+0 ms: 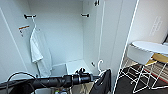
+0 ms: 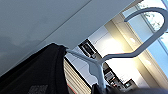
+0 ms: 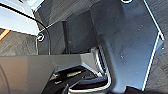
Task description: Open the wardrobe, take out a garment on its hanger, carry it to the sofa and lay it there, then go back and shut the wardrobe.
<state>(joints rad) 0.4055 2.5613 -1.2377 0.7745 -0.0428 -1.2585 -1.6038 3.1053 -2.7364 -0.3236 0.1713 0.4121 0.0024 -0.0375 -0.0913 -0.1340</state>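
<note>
Garment off its peg, wardrobe (image 1: 62, 32) standing open.

The left end effector (image 1: 96, 77) is clamped on the white hanger (image 1: 100, 67) just under its hook, the black garment (image 1: 103, 83) draped below, in front of the open cabinet; a white shirt (image 1: 37, 50) hangs inside from a black peg (image 1: 29, 16). The step in hand appears to be extraction; next calls for turning toward the sofa without snagging the door. The left wrist view gives the hook (image 2: 147, 27) close up; the right end effector's state cannot be told.

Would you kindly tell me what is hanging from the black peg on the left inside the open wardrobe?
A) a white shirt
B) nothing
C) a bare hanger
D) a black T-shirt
A: a white shirt hangs from the left peg inside the wardrobe, while the black T-shirt on its white hanger is outside, at the left arm's end.
</note>
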